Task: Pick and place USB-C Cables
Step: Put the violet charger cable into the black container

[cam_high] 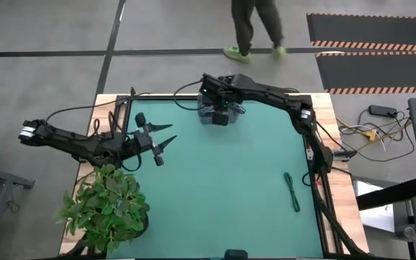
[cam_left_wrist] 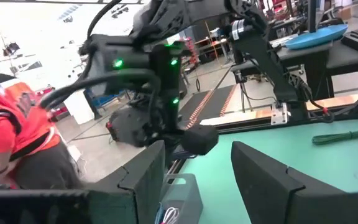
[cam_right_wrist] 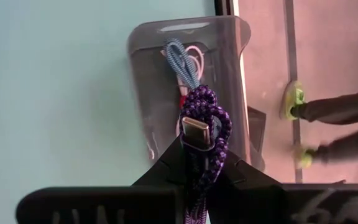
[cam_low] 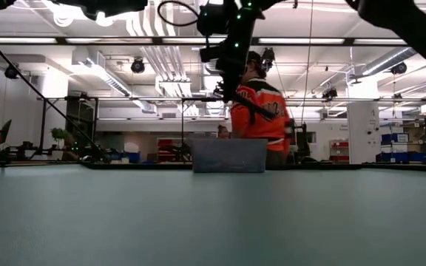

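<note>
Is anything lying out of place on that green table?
One dark green cable lies alone near the table's right edge, far from the grey tray, where the right gripper holds the purple cable above the blue one.

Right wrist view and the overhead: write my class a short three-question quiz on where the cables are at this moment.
1. True or false: the right gripper holds the purple cable.
2. Which cable lies alone on the mat? A) blue B) dark green C) purple
3. Fill in: the blue cable lies inside the grey ____.

Key: 1 true. 2 B, the dark green cable. 3 tray.
</note>
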Tool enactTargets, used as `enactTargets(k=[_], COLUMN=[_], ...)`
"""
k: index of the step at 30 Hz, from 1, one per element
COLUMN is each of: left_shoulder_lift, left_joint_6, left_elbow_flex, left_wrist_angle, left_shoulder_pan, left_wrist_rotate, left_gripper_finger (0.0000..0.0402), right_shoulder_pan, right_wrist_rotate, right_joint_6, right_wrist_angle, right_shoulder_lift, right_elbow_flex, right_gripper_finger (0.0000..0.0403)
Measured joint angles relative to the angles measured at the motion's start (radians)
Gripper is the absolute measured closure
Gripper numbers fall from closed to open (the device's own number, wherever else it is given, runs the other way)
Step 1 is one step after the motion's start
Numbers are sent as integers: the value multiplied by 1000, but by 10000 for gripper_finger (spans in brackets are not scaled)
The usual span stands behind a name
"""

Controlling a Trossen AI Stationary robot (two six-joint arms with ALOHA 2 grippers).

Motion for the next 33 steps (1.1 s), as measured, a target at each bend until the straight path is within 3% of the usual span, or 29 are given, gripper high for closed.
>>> enactTargets(k=[10,33], left_shoulder_lift=[3,3], left_joint_6=[1,2], left_elbow_flex=[0,0], left_wrist_angle=[-7,-29], left_shoulder_pan=[0,0], left_wrist_rotate=[-14,-16], left_gripper_finger=[230,230], right_shoulder_pan=[-35,-53], right_wrist_rotate=[6,8], right_joint_6=[-73,-185], right_wrist_angle=[23,310], right_shoulder_lift=[96,114], right_elbow_flex=[81,-6], right_gripper_finger=[386,385])
